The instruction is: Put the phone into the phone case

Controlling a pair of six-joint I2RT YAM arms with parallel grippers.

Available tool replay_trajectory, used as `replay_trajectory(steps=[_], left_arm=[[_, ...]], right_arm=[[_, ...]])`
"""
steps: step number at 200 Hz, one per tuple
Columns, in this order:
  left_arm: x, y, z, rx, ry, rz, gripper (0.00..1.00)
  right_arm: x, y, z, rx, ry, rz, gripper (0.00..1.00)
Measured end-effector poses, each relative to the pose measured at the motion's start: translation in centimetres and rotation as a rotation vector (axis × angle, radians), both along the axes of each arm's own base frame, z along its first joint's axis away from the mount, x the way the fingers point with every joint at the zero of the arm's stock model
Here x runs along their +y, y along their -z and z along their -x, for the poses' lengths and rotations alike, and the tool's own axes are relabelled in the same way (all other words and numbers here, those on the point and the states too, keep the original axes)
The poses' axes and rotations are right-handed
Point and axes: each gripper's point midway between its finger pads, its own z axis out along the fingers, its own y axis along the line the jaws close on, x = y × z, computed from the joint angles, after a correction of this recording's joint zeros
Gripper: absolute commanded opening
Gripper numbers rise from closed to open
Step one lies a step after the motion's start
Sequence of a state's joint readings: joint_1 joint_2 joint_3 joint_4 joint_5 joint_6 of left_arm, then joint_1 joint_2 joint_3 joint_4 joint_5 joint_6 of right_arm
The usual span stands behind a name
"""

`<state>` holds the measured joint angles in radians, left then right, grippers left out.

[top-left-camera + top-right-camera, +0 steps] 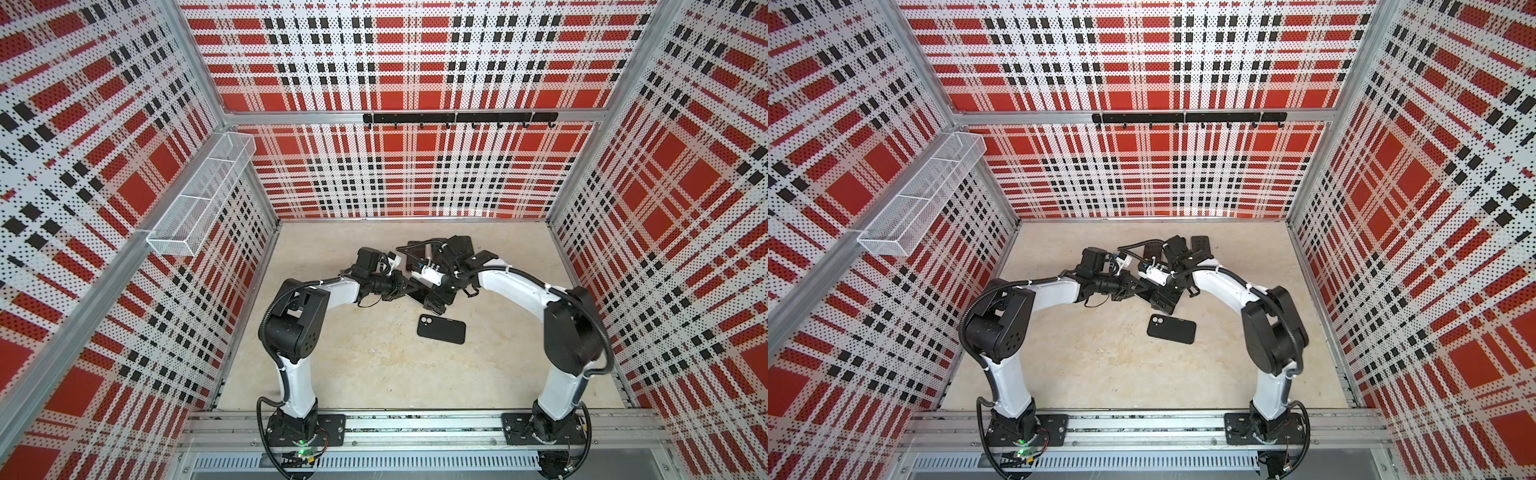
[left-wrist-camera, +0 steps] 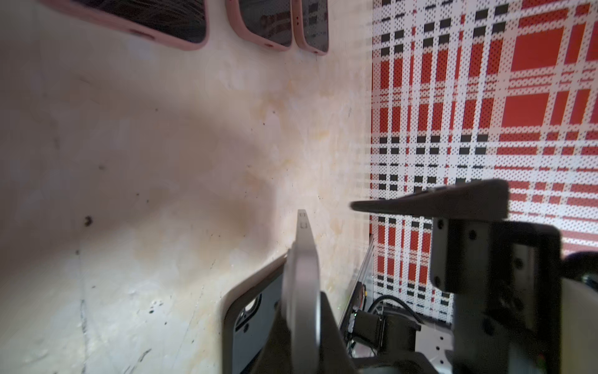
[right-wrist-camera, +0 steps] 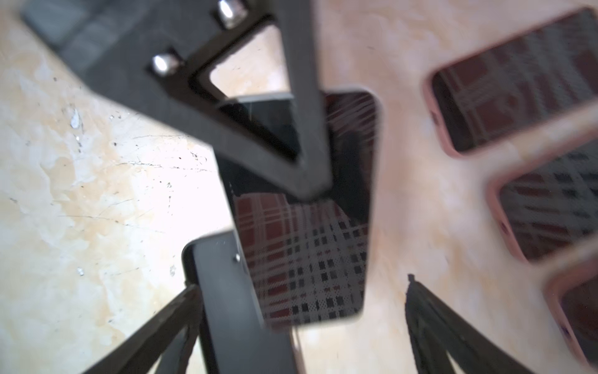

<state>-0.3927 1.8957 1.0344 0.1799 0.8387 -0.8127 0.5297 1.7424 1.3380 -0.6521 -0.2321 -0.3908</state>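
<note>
Nearest, right of centre on pale table (image 1: 365, 374): we see black case with camera holes (image 1: 441, 331) lying flat, open side up. Just beyond it, both arms meet. Left gripper (image 1: 409, 287) pinches phone (image 3: 323, 252), one finger flat on glossy screen. Phone is tilted, one silver edge raised. Phone case (image 2: 246, 320) lies open side up on table under it; seated or not, we cannot tell. Right gripper (image 3: 302, 283) has fingers spread wide, astride phone. Far side: three pink-cased phones (image 3: 517, 81) in row, screens up.
</note>
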Motion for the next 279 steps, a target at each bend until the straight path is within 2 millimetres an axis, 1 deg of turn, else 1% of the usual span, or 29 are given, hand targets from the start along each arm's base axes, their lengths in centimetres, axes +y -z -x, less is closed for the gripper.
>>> replay_trajectory(steps=[16, 29, 38, 45, 48, 51, 62, 73, 85, 95, 108, 129, 147, 175, 197, 217, 234, 256, 279], left_arm=[[0.0, -0.2, -0.1, -0.021, -0.064, -0.001, 0.00], [-0.6, -1.1, -0.2, -0.075, -0.111, 0.005, 0.00], [-1.2, -2.3, -0.1, -0.119, -0.137, 0.028, 0.00], [-1.7, -3.3, 0.2, -0.145, -0.152, 0.052, 0.00], [-1.9, -3.6, 0.3, -0.157, -0.154, 0.062, 0.00], [-2.1, -4.2, 0.4, -0.166, -0.159, 0.080, 0.00], [-2.7, -5.6, 0.8, -0.199, -0.159, 0.130, 0.00], [-3.3, -6.8, 1.2, -0.217, -0.154, 0.182, 0.00], [-3.5, -7.5, 1.4, -0.219, -0.149, 0.219, 0.00], [-3.5, -7.9, 1.5, -0.221, -0.146, 0.241, 0.00], [-3.5, -8.5, 1.5, -0.225, -0.141, 0.262, 0.00], [-3.8, -9.5, 1.8, -0.232, -0.125, 0.303, 0.00], [-4.3, -9.9, 2.3, -0.227, -0.098, 0.332, 0.00], [-5.4, -9.5, 2.9, -0.200, -0.060, 0.364, 0.00], [-6.1, -8.9, 3.1, -0.172, -0.037, 0.383, 0.00], [-6.5, -8.7, 3.2, -0.160, -0.026, 0.401, 0.00], [-6.7, -8.7, 3.4, -0.161, -0.018, 0.413, 0.00], [-6.8, -8.9, 3.5, -0.171, -0.009, 0.425, 0.00], [-6.9, -9.1, 3.6, -0.184, -0.004, 0.435, 0.08]], right_arm=[[-3.1, -2.4, -0.5, -0.060, 0.194, -0.063, 1.00], [-5.8, -3.8, -0.9, -0.079, 0.373, -0.134, 0.99], [-7.5, -4.4, -1.2, -0.067, 0.485, -0.201, 0.98], [-8.7, -4.5, -1.2, -0.041, 0.568, -0.266, 0.97], [-8.9, -4.4, -1.1, -0.025, 0.584, -0.293, 0.97], [-9.6, -4.3, -1.1, -0.010, 0.622, -0.321, 0.96], [-11.2, -3.7, -0.8, 0.064, 0.713, -0.423, 0.92], [-12.2, -3.0, -0.4, 0.147, 0.768, -0.537, 0.88], [-12.9, -2.3, 0.1, 0.251, 0.825, -0.658, 0.83], [-12.9, -2.2, 0.5, 0.329, 0.836, -0.744, 0.81], [-12.0, -2.7, 1.0, 0.423, 0.804, -0.840, 0.77], [-10.3, -4.0, 1.3, 0.525, 0.712, -0.943, 0.70], [-9.3, -4.6, 1.7, 0.594, 0.649, -1.000, 0.64], [-8.7, -4.9, 2.5, 0.647, 0.582, -1.021, 0.60], [-8.3, -5.1, 3.1, 0.670, 0.530, -1.025, 0.51], [-8.1, -5.0, 3.5, 0.697, 0.516, -1.027, 0.49], [-8.0, -5.0, 3.7, 0.701, 0.503, -1.018, 0.46], [-7.7, -4.8, 4.0, 0.693, 0.483, -0.999, 0.36], [-7.6, -4.7, 4.2, 0.695, 0.478, -0.991, 0.30]])
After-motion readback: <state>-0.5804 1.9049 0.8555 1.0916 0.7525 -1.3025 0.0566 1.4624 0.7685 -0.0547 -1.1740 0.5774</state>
